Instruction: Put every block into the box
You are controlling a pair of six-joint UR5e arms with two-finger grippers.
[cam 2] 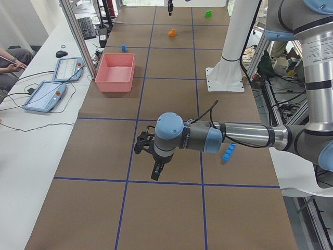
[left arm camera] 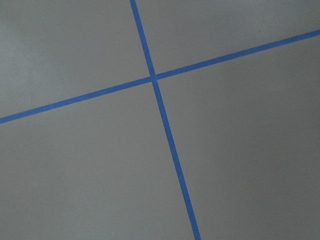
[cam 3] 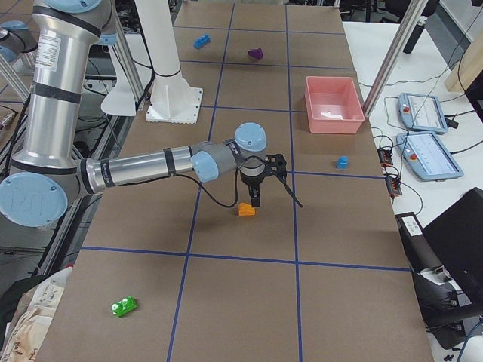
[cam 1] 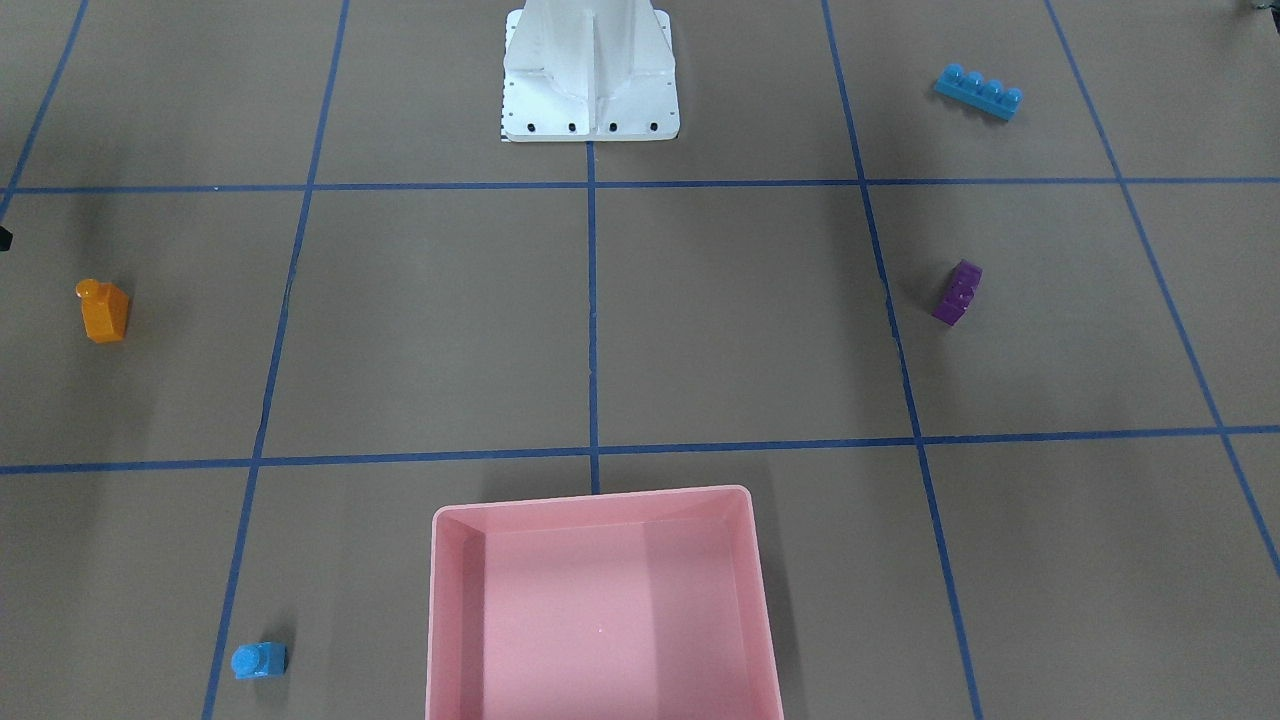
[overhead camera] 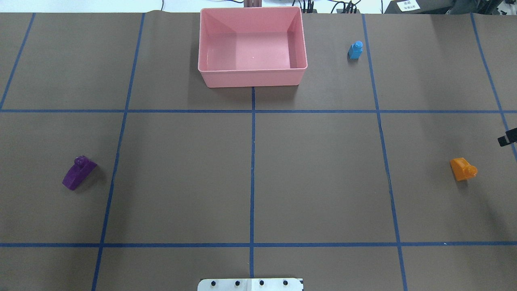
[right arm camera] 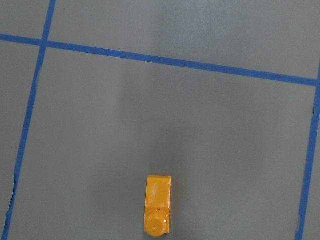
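The pink box (overhead camera: 252,76) stands at the table's far edge, with no brick in it. The orange brick (right arm camera: 158,204) lies on the right side (overhead camera: 463,169). My right gripper (cam 3: 255,200) hangs above it; I cannot tell its jaws. The tiny blue brick (overhead camera: 355,50) stands right of the box. The purple brick (overhead camera: 78,172) lies on the left side. The long blue brick (cam 1: 979,91) lies near the robot's left. The green brick (cam 3: 123,305) lies at the far right end. My left gripper (cam 2: 155,174) hangs over bare table; I cannot tell its jaws.
The white robot base (cam 1: 590,110) stands at the near middle edge. Blue tape lines divide the brown table into squares. Operator tablets (cam 2: 44,96) and a person's arm (cam 2: 10,57) are beside the table past the box.
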